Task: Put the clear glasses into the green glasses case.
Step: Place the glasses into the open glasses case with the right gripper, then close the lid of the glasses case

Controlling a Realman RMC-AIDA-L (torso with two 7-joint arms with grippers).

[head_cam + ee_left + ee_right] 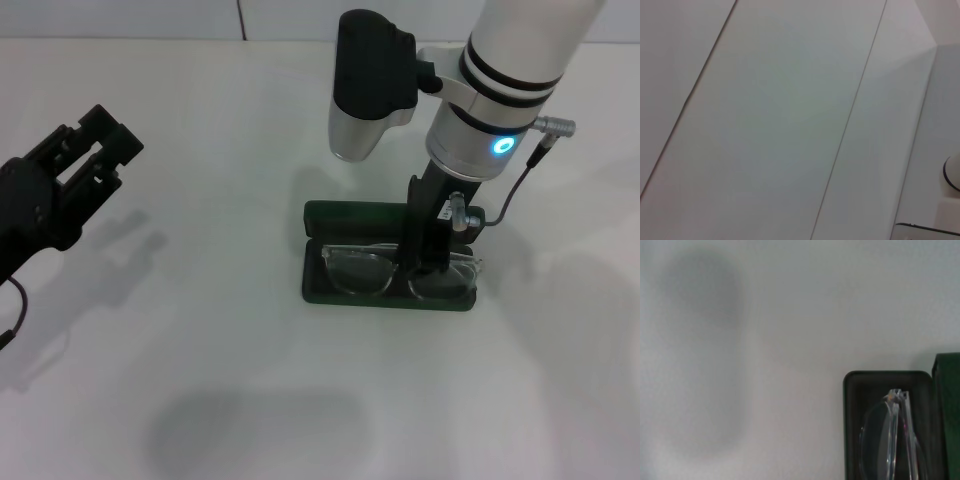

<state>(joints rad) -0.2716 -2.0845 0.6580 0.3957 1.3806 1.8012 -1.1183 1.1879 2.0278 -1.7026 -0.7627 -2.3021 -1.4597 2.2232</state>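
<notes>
Both rims of the clear glasses (400, 272) sit inside the green glasses case (388, 268), right gripper (424, 262) pinching them.

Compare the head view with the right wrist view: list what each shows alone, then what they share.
Only the head view shows the right gripper down at the middle of the clear glasses, the whole open green glasses case, and the left gripper held apart, far to the left. Only the right wrist view shows one end of the case's dark lining close up. Both show the glasses held upright at the case on the white table.
</notes>
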